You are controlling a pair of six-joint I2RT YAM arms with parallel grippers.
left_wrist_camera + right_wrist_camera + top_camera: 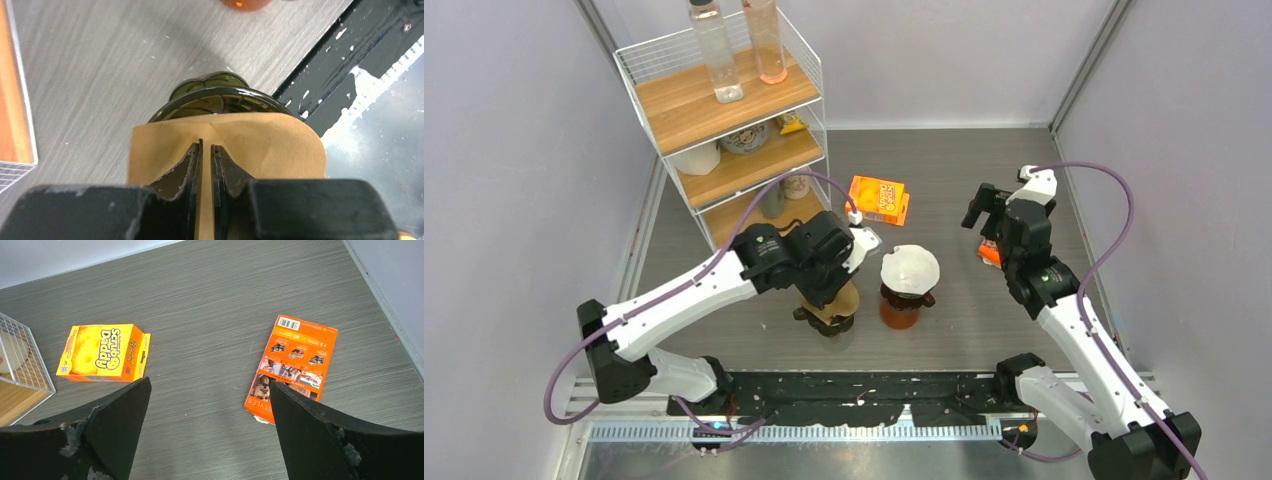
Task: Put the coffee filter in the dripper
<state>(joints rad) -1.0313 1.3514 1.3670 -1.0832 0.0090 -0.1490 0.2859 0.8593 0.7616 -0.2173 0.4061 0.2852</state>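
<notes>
So the left gripper (206, 150) has let go of the brown coffee filter (260, 145), with the two fingers still nearly together just above it and starting to open. The filter is flat and folded, not opened into a cone. It sits directly over the dark dripper (220, 97), and in the left wrist view its far edge covers the near part of the dripper's rim. The dripper stands upright on the grey table (100, 75), close to the black strip at the near edge.

Just to its right in the top view there's a second dripper with a white filter (910, 268) already in it, sitting on an amber jar (900, 312).

The right gripper (209, 387) is spread wide and holding nothing, up above the right side of the table. Below it are a Scrub Daddy box (102, 352) off to the left and an orange carton (295, 365) lying flat on the right, well apart. A wire shelf rack (724, 120) stands in the back left corner with two clear bottles (717, 50) on top.
</notes>
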